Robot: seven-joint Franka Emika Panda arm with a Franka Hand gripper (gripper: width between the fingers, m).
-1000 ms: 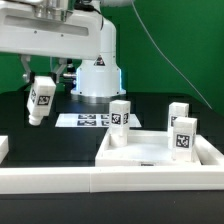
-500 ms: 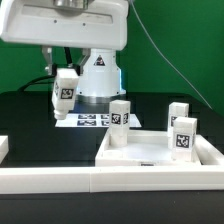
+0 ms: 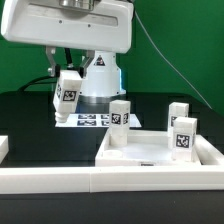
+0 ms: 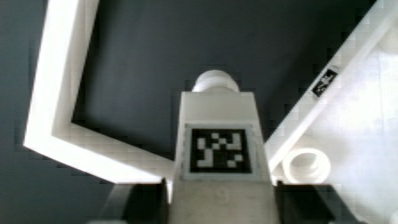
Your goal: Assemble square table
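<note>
My gripper (image 3: 67, 82) is shut on a white peg leg (image 3: 67, 97) with a black-and-white tag and holds it tilted in the air, above the table near the robot base. In the wrist view the leg (image 4: 217, 120) fills the middle between my dark fingers (image 4: 150, 205). The square white table top (image 3: 150, 153) lies at the exterior view's right with its rim up. Three tagged legs stand upright on it: one at its far left corner (image 3: 120, 116), two on its right side (image 3: 178, 113) (image 3: 183, 138). The held leg hangs left of the top and clear of it.
The marker board (image 3: 92, 120) lies flat on the black table under and behind the held leg. A long white border rail (image 3: 60, 181) runs along the front. It shows as an L-shaped white edge in the wrist view (image 4: 68, 110). The robot base (image 3: 98, 78) stands behind.
My gripper has carried the leg toward the exterior view's right and slightly up, most of it in the first half second. The table top and its three legs have not moved.
</note>
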